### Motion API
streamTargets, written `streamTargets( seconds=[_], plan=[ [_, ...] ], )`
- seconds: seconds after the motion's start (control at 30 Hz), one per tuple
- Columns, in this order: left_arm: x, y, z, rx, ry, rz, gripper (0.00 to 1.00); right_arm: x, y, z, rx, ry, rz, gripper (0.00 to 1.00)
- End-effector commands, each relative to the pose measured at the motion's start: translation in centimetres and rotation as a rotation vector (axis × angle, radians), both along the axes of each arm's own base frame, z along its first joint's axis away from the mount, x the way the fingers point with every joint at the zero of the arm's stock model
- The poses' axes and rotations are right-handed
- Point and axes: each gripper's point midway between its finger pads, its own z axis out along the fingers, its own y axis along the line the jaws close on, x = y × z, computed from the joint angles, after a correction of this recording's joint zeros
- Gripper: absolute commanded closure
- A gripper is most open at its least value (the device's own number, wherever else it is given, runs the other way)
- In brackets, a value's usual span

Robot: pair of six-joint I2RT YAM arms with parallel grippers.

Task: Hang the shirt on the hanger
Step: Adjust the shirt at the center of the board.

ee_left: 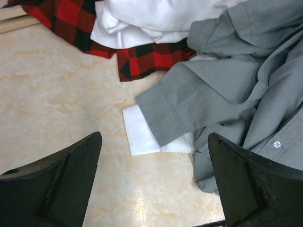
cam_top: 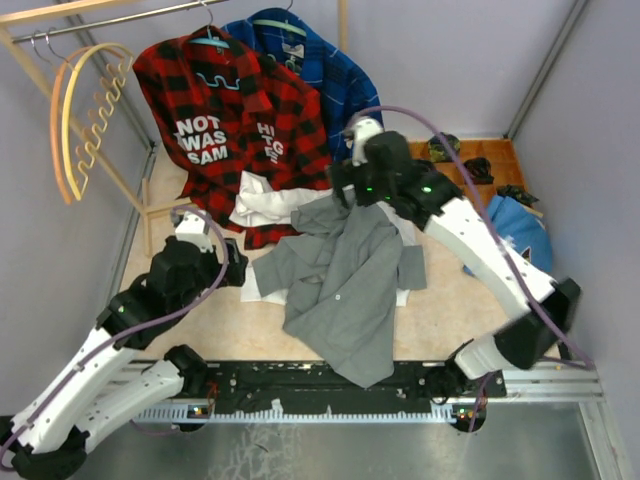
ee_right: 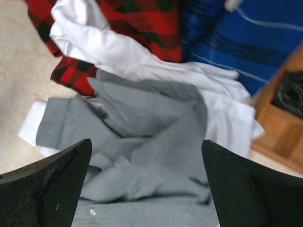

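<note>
The grey shirt (cam_top: 340, 290) lies crumpled on the table (cam_top: 200, 325), about in the middle, with its lower part reaching toward the near edge. One sleeve stretches out to the left, and its cuff rests on a strip of white shirt (cam_top: 265, 205) that shows from under the grey cloth. The white shirt is bunched up just beyond the grey one, lying over the hem of a red and black plaid shirt (cam_top: 230, 110) with white letters. Behind that hangs a blue striped shirt (cam_top: 310, 70).

The hanger (cam_top: 64, 125), pale yellow with a wavy lower bar, hangs from the rail (cam_top: 120, 18) at the far left, well apart from the grey shirt.

The left gripper (cam_top: 236, 263) hovers well above the table, just to the left of the grey cuff. In its wrist view its fingers (ee_left: 71, 184) stand wide apart with nothing between them. The right gripper (cam_top: 347, 192) hangs over the far end of the grey shirt, near its bunched top. Its fingers (ee_right: 52, 184) are also wide apart and hold nothing, and the grey cloth lies loose below them.
</note>
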Motion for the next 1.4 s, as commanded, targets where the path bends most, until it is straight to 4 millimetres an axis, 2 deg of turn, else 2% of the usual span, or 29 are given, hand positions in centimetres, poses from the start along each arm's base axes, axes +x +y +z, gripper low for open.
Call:
streamTargets(
  seconds=[0.0,0.03,0.13,0.2,0.23,0.33,0.4,0.43,0.47,0.5,0.6,0.63,0.7,0.83,0.9,1.0,1.07,1.1,1.17,1.27,1.37],
  plan=[
    [0.0,1.9,1.5,-0.033,-0.075,0.091,0.01,0.7,7.1,0.3,-0.161,-0.077,0.331,0.01],
    [-0.1,2.2,1.8,-0.043,-0.085,0.105,0.02,1.0,8.5,-0.3,-0.200,-0.084,0.371,0.01],
    [-0.5,3.2,2.3,-0.064,-0.113,0.138,0.01,2.4,11.9,-3.7,-0.323,-0.067,0.461,0.01],
    [-0.8,3.7,2.7,-0.079,-0.131,0.152,0.02,3.4,13.1,-5.9,-0.400,-0.059,0.497,0.01],
    [-0.8,3.8,2.8,-0.085,-0.137,0.158,0.01,4.0,13.5,-7.7,-0.453,-0.041,0.506,0.01],
    [-1.0,4.2,3.0,-0.092,-0.145,0.172,0.02,6.0,13.0,-10.9,-0.624,-0.028,0.464,0.02],
    [-1.0,4.3,3.0,-0.091,-0.145,0.179,0.01,7.4,11.5,-12.7,-0.765,-0.029,0.385,0.06],
    [-1.0,4.4,3.0,-0.091,-0.146,0.183,0.01,8.1,10.5,-13.3,-0.846,-0.032,0.327,0.16],
    [-1.0,4.4,3.0,-0.090,-0.145,0.184,0.01,8.4,9.4,-13.6,-0.927,-0.036,0.269,0.32],
    [-1.0,4.5,3.0,-0.089,-0.146,0.186,0.01,8.4,8.9,-13.9,-0.960,-0.032,0.249,0.43],
    [-1.1,4.6,3.1,-0.095,-0.150,0.187,0.01,7.7,9.0,-12.9,-0.921,-0.046,0.225,0.67],
    [-1.1,4.6,3.1,-0.097,-0.152,0.189,0.01,7.4,9.3,-11.8,-0.888,-0.067,0.219,0.81],
    [-1.2,4.7,3.2,-0.100,-0.156,0.190,0.01,6.9,9.9,-9.1,-0.822,-0.131,0.199,0.99],
    [-1.3,4.9,3.3,-0.104,-0.163,0.193,0.01,5.7,10.7,-2.2,-0.723,-0.262,0.154,1.00],
    [-1.3,5.0,3.3,-0.107,-0.166,0.198,0.01,4.9,11.5,2.1,-0.644,-0.328,0.137,1.00],
    [-1.6,5.5,3.8,-0.124,-0.182,0.214,0.01,3.6,13.1,10.3,-0.452,-0.455,0.128,1.00],
    [-2.0,6.0,4.2,-0.146,-0.201,0.231,0.01,2.0,14.0,16.5,-0.284,-0.550,0.139,1.00],
    [-2.2,6.4,4.4,-0.158,-0.214,0.245,0.01,0.9,13.7,20.9,-0.166,-0.618,0.130,1.00],
    [-2.6,7.2,4.9,-0.185,-0.237,0.266,0.01,-1.3,13.3,26.5,0.026,-0.704,0.146,1.00],
    [-3.2,8.1,5.4,-0.218,-0.269,0.291,0.01,-5.0,11.5,33.4,0.328,-0.812,0.184,1.00],
    [-3.6,8.6,5.7,-0.240,-0.287,0.307,0.01,-9.0,7.8,39.0,0.570,-0.919,0.204,1.00]
  ],
)
